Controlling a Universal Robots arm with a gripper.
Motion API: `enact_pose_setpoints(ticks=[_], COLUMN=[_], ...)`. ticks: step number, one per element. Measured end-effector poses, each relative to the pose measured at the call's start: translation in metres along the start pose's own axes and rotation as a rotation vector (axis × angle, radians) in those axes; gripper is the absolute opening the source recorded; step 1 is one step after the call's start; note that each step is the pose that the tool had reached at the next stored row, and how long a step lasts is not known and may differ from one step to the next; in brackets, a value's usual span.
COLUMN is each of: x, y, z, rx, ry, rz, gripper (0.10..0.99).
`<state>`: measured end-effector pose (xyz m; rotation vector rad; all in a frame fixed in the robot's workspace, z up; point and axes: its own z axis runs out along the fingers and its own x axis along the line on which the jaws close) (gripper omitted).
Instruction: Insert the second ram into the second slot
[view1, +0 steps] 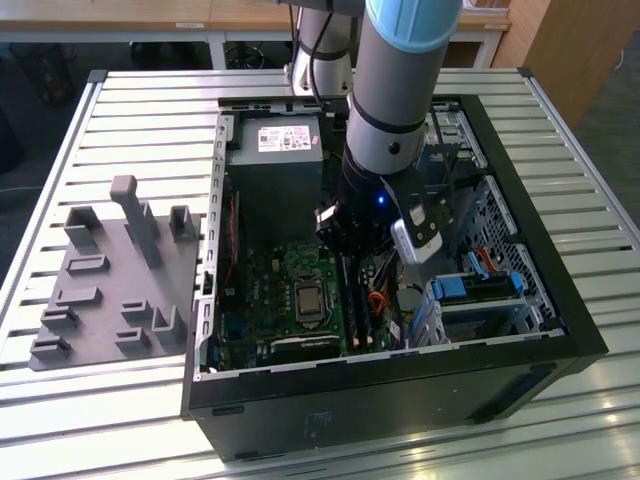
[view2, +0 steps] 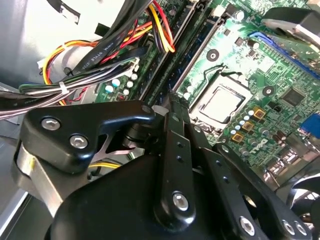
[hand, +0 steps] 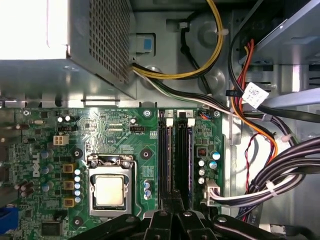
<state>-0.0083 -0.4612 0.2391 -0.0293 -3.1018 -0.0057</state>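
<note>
End effector down over RAM slots, right beside CPU socket.
Fingers together, nothing gripped. Second ram seated in slot nearer cables, away from socket.

Legible text: "DELL" on the motherboard.

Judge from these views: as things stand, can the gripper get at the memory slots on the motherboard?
Probably yes. The gripper is already inside the open case, directly over the memory slots. The cable bundle lies off to one side, and the power supply sits beyond the slots' far ends, so nothing visibly blocks the way down.
</note>
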Motion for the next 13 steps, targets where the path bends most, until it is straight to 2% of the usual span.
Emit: enact_pose_setpoints(ticks=[5,13], x=[0.0004,0.0005], y=[0.0,0.0], z=[-0.0048,-0.005], rx=[-0.003,-0.004], ry=[0.0,0.0001], rz=[0.0,0.0], gripper=[0.106,0.106])
